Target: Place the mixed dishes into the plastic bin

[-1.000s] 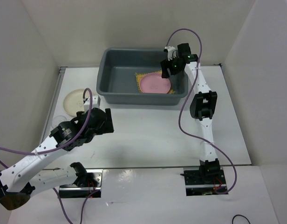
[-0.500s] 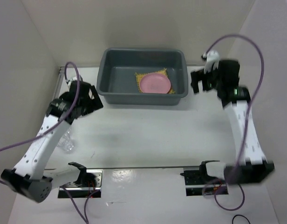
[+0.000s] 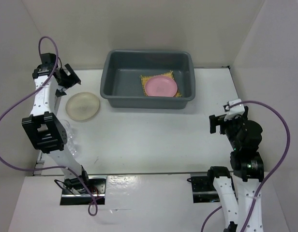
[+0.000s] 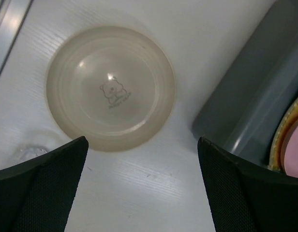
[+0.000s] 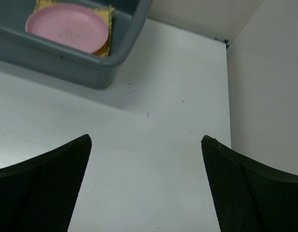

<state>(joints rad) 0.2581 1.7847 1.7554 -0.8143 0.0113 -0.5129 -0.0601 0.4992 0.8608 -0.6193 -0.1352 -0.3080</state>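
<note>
one dish, the pink plate (image 3: 161, 87) on the yellow mat (image 3: 146, 78), lies in the plastic bin (image 3: 106, 72), while the left gripper (image 4: 141, 142), jaws wide apart and empty, hangs over the cream plate (image 4: 110, 87) on the table (image 3: 154, 135) beside it, whose low rim could slip from the fingers (image 4: 42, 193).

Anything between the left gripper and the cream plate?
Nothing visible. The left gripper hangs open over the cream plate, which lies bare just ahead of its fingertips. The plastic bin sits to one side, apart from the plate.
</note>
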